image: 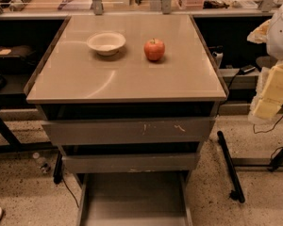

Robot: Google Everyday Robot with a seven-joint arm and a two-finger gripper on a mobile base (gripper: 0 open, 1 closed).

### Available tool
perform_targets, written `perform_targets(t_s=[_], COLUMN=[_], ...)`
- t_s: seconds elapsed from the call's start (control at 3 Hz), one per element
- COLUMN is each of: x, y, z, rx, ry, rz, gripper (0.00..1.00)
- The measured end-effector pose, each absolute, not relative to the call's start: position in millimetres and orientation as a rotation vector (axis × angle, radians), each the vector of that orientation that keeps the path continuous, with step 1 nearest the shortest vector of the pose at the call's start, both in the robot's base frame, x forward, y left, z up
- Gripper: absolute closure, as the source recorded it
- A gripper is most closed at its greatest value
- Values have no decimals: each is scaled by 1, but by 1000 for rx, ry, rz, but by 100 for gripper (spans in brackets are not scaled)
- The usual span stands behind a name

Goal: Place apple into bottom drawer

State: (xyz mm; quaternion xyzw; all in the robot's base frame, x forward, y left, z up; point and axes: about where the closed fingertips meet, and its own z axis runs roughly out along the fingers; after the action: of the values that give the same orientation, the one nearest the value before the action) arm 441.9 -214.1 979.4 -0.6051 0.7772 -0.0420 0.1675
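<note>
Apple is seen on the cabinet, at the bowl's three o'clock. Bottom drawer is open at six. Gripper is parked at three, fully open; a top-down grasp is advised.

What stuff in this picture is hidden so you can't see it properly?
All in the camera view:
- Lowest grey metal drawer: pulled out, its front end is cut off by the bottom edge.
- Two upper grey drawers: their insides are dark gaps, covered from above.
- Small round red-orange apple on the beige tabletop: its far side faces away.
- Cream-coloured gripper: right of the tabletop, partly cut off by the right edge.
</note>
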Motion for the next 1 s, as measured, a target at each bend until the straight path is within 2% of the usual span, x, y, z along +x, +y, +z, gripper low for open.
perform_targets(t_s=[0.67,1.0], x=[508,550], y=[-194,-178], z=[972,958], rx=[-1691,-1703], ry=[1979,1867], rz=[-28,80], gripper=[0,0])
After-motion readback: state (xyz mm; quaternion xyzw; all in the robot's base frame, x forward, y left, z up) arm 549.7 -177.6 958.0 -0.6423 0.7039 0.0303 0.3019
